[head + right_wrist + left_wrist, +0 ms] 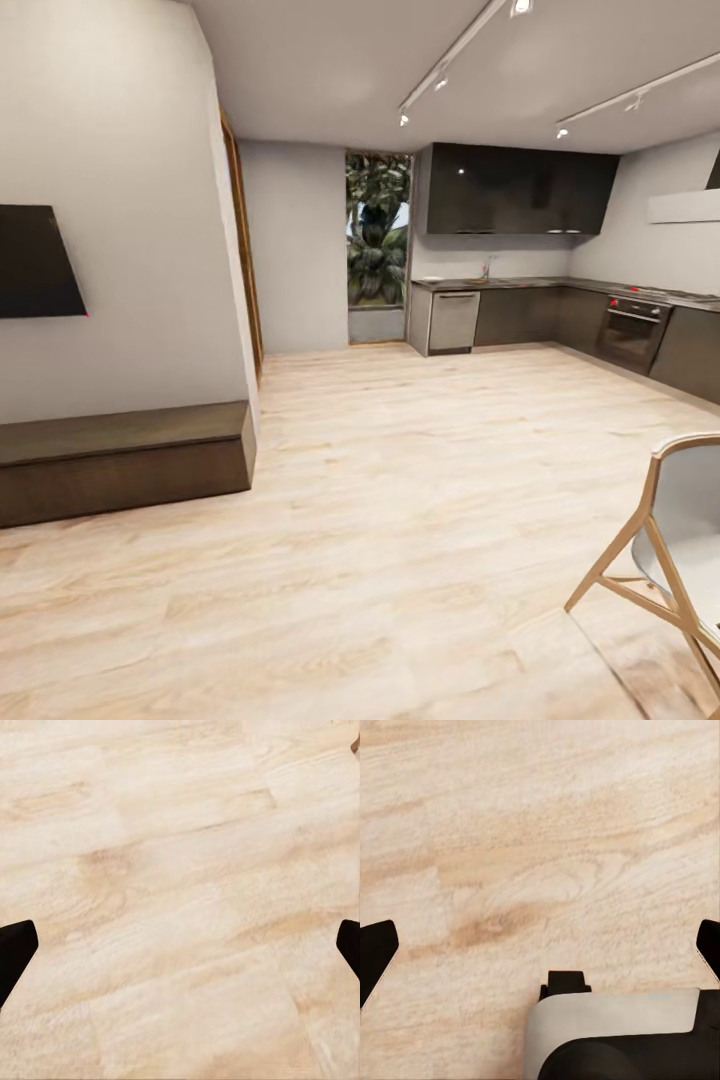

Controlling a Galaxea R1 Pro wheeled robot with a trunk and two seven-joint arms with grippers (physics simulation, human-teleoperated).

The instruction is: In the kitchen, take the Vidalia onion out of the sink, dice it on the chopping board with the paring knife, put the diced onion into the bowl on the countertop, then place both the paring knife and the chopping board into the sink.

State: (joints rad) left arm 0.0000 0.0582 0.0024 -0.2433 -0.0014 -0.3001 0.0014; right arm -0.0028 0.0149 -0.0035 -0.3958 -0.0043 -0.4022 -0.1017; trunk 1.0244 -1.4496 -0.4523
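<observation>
The robot is far from the kitchen surface [560, 284], out on the wood floor [400, 500]. Both sets of jaws are wide and hold nothing. I think it must drive to the far sink next.

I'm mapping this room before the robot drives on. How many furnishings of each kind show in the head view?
Dark wall-mounted screen: 1
Low brown wooden bench: 1
White chair with wooden legs: 1
Black built-in oven: 1
Steel-fronted dishwasher: 1
Total: 5
</observation>
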